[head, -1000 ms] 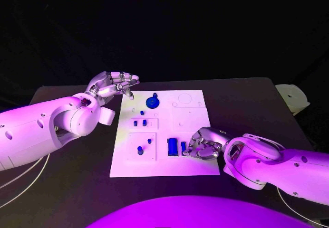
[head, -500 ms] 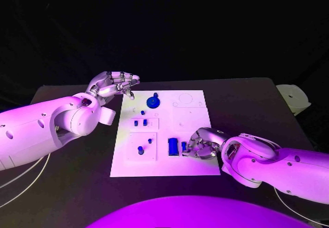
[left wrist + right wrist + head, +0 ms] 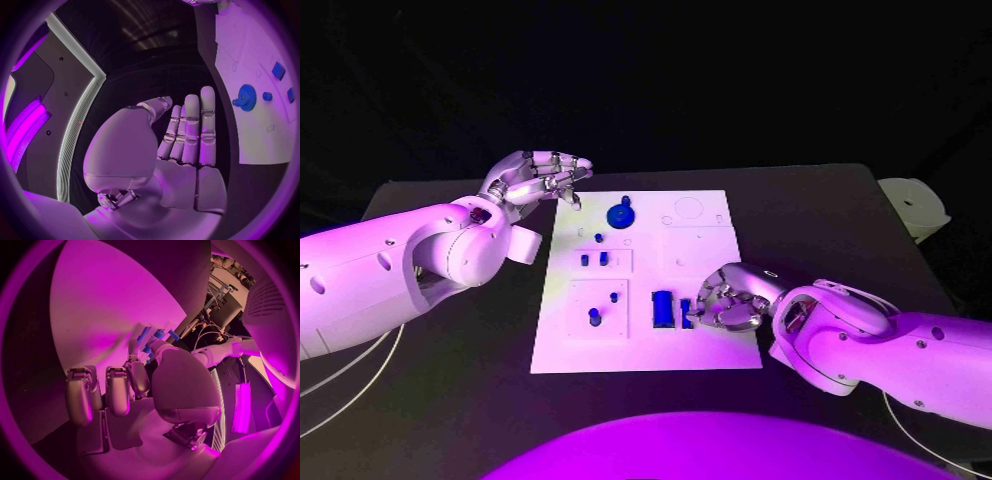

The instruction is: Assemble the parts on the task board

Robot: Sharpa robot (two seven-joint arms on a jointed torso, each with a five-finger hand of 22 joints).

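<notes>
The left hand (image 3: 538, 178) is seen raised over the black table (image 3: 444, 330) just off the far-left corner of the white task board (image 3: 646, 345). Its fingers (image 3: 190, 125) are held straight and close together in the left wrist view, with the thumb lifted beside them; nothing is seen in the grasp, though in the head view the fingertips appear curled inward, so the exact pose cannot be told with certainty.

On the task board, which is laid in the middle of the table, a blue gear (image 3: 622, 213) is seated near the far edge, and the same gear (image 3: 244, 96) is shown in the left wrist view. Small blue pegs (image 3: 593, 259) are stood in a recessed panel nearer the middle, and 2 more blue pieces (image 3: 596, 316) are placed in the panel below it. A blue rectangular block (image 3: 664, 309) is set at the near middle of the board.

Just beside that block, the right hand (image 3: 728, 305) is held over the board's near-right part. Its fingers (image 3: 119, 390) are bent downward, and a narrow blue part (image 3: 687, 313) is found at its fingertips; whether that part is actually gripped cannot be told.
</notes>
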